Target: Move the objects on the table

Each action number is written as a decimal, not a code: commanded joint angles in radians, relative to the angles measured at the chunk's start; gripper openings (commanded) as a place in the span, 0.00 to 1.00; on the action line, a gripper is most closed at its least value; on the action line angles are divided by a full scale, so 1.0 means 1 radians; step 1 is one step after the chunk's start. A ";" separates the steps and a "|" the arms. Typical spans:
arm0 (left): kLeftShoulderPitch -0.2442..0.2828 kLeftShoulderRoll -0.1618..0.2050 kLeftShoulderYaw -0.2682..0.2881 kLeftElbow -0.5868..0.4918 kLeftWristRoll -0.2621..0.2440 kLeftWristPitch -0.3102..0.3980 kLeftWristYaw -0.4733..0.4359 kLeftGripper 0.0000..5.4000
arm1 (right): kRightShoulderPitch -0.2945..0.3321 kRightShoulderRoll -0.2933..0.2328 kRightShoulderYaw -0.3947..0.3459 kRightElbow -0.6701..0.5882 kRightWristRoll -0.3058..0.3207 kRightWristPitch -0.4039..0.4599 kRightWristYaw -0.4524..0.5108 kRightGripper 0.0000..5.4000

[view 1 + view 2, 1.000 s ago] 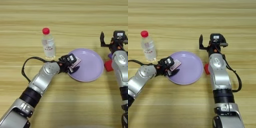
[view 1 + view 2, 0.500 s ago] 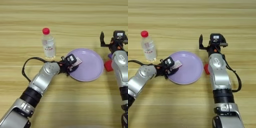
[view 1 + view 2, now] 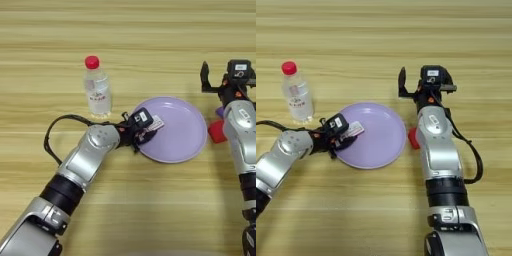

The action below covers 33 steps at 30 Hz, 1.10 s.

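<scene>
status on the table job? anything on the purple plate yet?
Done: nothing lies free on the round purple plate yet. In hand: the left gripper holds a small white box with red print over the plate's left rim. Left: the clear plastic bottle with red cap stands upright beside the plate, and the red cube sits at its right edge, partly behind the right arm. The right gripper is parked beyond it.

Table: light wood, matt, striped grain. Bottle: clear plastic, red cap, paper label. Purple plate beside bottle: smooth, faint sheen.
</scene>
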 commanded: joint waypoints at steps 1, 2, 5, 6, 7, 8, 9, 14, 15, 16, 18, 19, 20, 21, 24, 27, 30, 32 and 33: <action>0.044 0.011 -0.003 0.031 0.001 0.030 -0.009 0.38 | -0.001 0.004 0.002 -0.006 -0.001 0.019 -0.005 1.00; 0.040 0.008 0.004 0.023 -0.001 0.021 -0.004 0.38 | -0.002 0.004 0.002 -0.005 -0.002 0.020 -0.005 1.00; 0.038 0.000 0.017 -0.014 -0.013 0.016 -0.001 0.38 | -0.001 0.003 0.002 -0.002 -0.002 0.020 -0.004 1.00; 0.039 -0.001 0.019 -0.028 -0.016 0.017 0.000 0.38 | 0.000 0.002 0.002 -0.001 -0.002 0.020 -0.004 1.00; 0.039 -0.004 0.023 -0.046 -0.022 0.025 0.000 0.38 | 0.000 0.001 0.001 -0.001 -0.001 0.020 -0.003 1.00; 0.038 -0.007 0.025 -0.062 -0.026 0.031 0.000 0.38 | 0.000 0.000 0.001 0.000 -0.001 0.020 -0.002 1.00; 0.037 -0.009 0.029 -0.079 -0.029 0.037 0.001 0.38 | 0.000 0.000 0.000 0.000 -0.001 0.020 -0.002 1.00; 0.028 -0.020 0.045 -0.174 -0.054 0.083 0.004 0.38 | 0.000 -0.003 -0.001 0.006 -0.001 0.020 0.000 1.00; 0.025 -0.022 0.051 -0.195 -0.059 0.095 0.004 0.38 | 0.000 -0.004 -0.003 0.010 -0.001 0.020 0.000 1.00; 0.023 -0.024 0.055 -0.210 -0.062 0.105 0.004 0.38 | 0.000 -0.005 -0.004 0.012 -0.001 0.020 -0.001 1.00; 0.018 -0.026 0.063 -0.239 -0.067 0.124 0.002 0.38 | 0.000 -0.006 -0.004 0.014 -0.002 0.020 -0.001 1.00; 0.017 -0.027 0.065 -0.249 -0.069 0.131 0.003 0.38 | 0.000 -0.006 -0.005 0.013 -0.001 0.021 -0.001 1.00; 0.015 -0.028 0.066 -0.259 -0.071 0.138 0.003 0.38 | 0.001 -0.006 -0.005 0.013 -0.001 0.021 -0.001 1.00; 0.012 -0.028 0.068 -0.269 -0.075 0.146 0.005 0.38 | 0.001 -0.007 -0.005 0.013 -0.001 0.021 0.000 1.00; 0.001 -0.029 0.077 -0.297 -0.086 0.164 0.010 0.38 | -0.001 -0.010 -0.007 0.022 -0.005 0.021 -0.003 1.00; -0.021 -0.032 0.100 -0.326 -0.097 0.184 0.014 0.38 | -0.005 -0.015 -0.011 0.041 -0.008 0.029 -0.006 1.00; -0.056 -0.036 0.130 -0.358 -0.112 0.208 0.017 0.38 | -0.006 -0.016 -0.014 0.049 -0.006 0.031 -0.005 1.00; -0.087 -0.039 0.156 -0.379 -0.129 0.226 0.021 0.38 | -0.006 -0.017 -0.013 0.051 -0.005 0.029 -0.003 1.00; -0.114 -0.039 0.177 -0.397 -0.142 0.241 0.025 0.38 | -0.006 -0.018 -0.013 0.052 -0.005 0.029 -0.002 1.00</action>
